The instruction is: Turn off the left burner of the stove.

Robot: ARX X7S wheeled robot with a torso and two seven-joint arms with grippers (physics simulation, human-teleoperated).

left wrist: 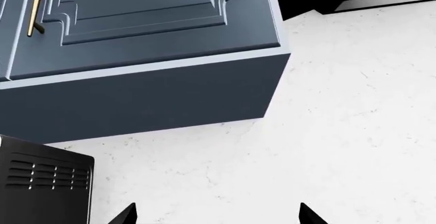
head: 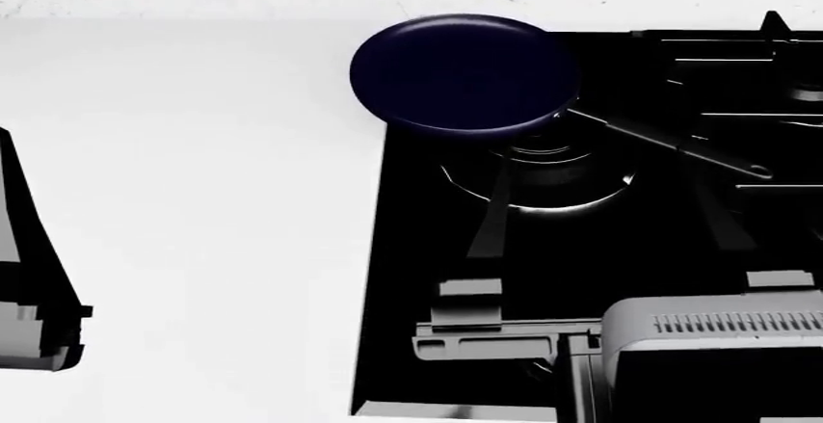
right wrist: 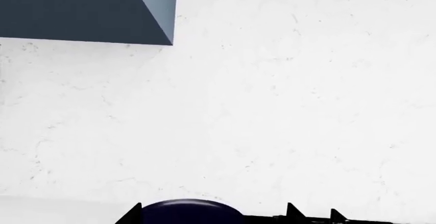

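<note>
The stove (head: 425, 250) is a glossy black cooktop at the right of the head view. The left burner (head: 553, 177), wide with a shiny rim, lies half under a dark blue pan (head: 464, 74) whose handle (head: 676, 145) points right. My right gripper (head: 598, 177) hovers over the stove's front with its fingers spread wide on either side of the burner, holding nothing. In the right wrist view it (right wrist: 214, 216) faces the white wall, with the pan (right wrist: 191, 211) low between its tips. My left gripper (left wrist: 218, 216) is open and empty, facing the wall. A knob partly shows at the stove's front, by my right gripper.
Smaller burners with thin grates (head: 746, 86) lie at the stove's far right. White counter (head: 193, 201) spreads left of the stove, with my left arm (head: 39, 288) at its left edge. A blue wall cabinet (left wrist: 136, 55) hangs above, and a black vented box (left wrist: 44, 183) stands below it.
</note>
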